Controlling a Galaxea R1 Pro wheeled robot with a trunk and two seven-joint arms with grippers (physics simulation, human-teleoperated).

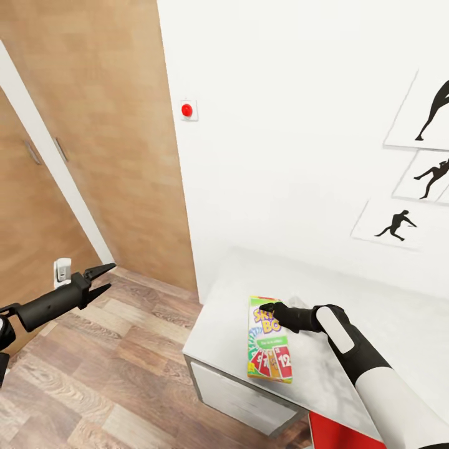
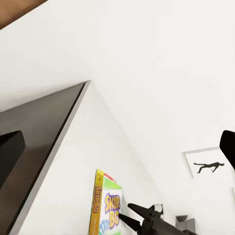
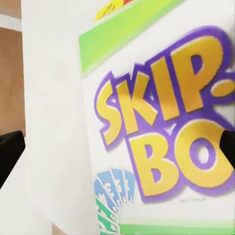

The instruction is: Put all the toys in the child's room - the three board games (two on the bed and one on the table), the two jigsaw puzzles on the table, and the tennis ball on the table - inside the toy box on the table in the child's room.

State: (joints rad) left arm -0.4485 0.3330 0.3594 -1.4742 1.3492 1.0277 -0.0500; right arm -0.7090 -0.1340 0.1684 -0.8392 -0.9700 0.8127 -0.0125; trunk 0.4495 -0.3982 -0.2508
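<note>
Right hand (image 1: 269, 307) hovered open over the SKIP-BO board game (image 1: 269, 340), gripping nothing; left hand (image 1: 106, 278) was open, empty. Game lay flat on the bed (image 1: 218, 324), awaiting pickup; boxing appeared pending.

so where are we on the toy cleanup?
Nothing visibly stowed yet. In hand: the right gripper hovers at the top edge of the yellow-green-red SKIP-BO game box lying flat on the pale surface; grasp unclear. The left gripper is open and empty over the wood-plank floor. Grasping and carrying remain.
</note>
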